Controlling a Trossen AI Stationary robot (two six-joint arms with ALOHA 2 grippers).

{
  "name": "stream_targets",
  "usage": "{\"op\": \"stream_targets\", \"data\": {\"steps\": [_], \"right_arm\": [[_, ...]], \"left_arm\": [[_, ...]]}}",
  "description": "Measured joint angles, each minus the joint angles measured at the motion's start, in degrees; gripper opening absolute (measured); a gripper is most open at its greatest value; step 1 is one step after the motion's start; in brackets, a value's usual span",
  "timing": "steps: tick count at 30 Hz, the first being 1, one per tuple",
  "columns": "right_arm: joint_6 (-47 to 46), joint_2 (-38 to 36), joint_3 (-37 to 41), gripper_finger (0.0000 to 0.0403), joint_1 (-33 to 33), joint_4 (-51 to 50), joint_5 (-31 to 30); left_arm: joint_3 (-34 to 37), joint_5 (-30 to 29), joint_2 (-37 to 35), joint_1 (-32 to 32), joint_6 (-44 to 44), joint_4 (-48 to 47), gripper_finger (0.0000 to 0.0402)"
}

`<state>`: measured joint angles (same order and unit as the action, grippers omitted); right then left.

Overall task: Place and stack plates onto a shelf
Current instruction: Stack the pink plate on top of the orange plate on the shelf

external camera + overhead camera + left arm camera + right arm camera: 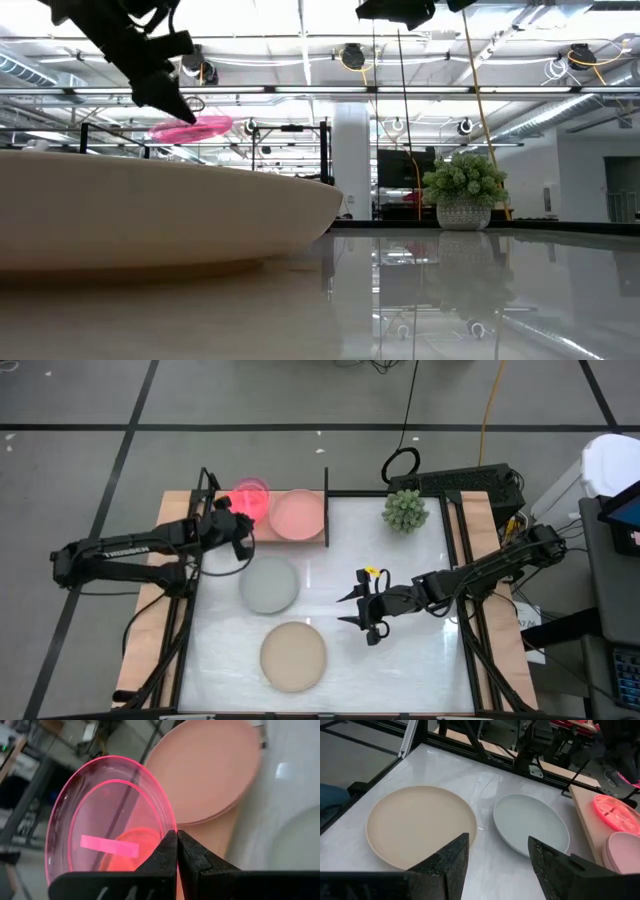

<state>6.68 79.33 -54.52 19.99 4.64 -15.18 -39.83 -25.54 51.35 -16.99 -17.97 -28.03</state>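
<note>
shelf (290, 538) held pale pink plates (297, 514), left gripper (176, 851) pinched neon pink plate (107, 820) by rim, tilted above shelf, right gripper (497, 857) fingers spread above bare table beside grey-green plate (531, 824) and beige plate (420, 825), flat on table (420, 670)

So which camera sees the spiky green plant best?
The low view: the plant shows whole from the side, pot included. The high view sees only its top from above. Neither wrist view shows it.

2 plates (268, 584) before shelf (290, 532)
</note>
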Motion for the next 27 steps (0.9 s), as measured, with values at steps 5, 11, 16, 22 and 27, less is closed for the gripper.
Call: {"op": "stream_targets", "data": {"steps": [5, 11, 16, 22, 27], "right_arm": [[0.0, 0.0, 0.0, 0.0184, 0.0, 0.4, 0.0], [0.0, 0.0, 0.0, 0.0184, 0.0, 0.3, 0.0], [0.0, 0.0, 0.0, 0.0185, 0.0, 0.3, 0.0], [0.0, 0.0, 0.0, 0.0185, 0.0, 0.3, 0.0], [0.0, 0.0, 0.0, 0.0185, 0.0, 0.3, 0.0]], "left_arm": [[0.0, 5.1, 0.6, -5.5, 0.4, 0.1, 0.0001], [0.0, 5.5, 5.5, -11.9, 0.6, 0.8, 0.0001], [0.0, 5.6, 10.8, -14.4, 2.0, 3.1, 0.0001], [0.0, 5.6, 15.3, -16.2, 1.8, 4.3, 0.0001], [0.0, 5.9, 17.1, -17.1, 2.5, 4.4, 0.0001]]}}
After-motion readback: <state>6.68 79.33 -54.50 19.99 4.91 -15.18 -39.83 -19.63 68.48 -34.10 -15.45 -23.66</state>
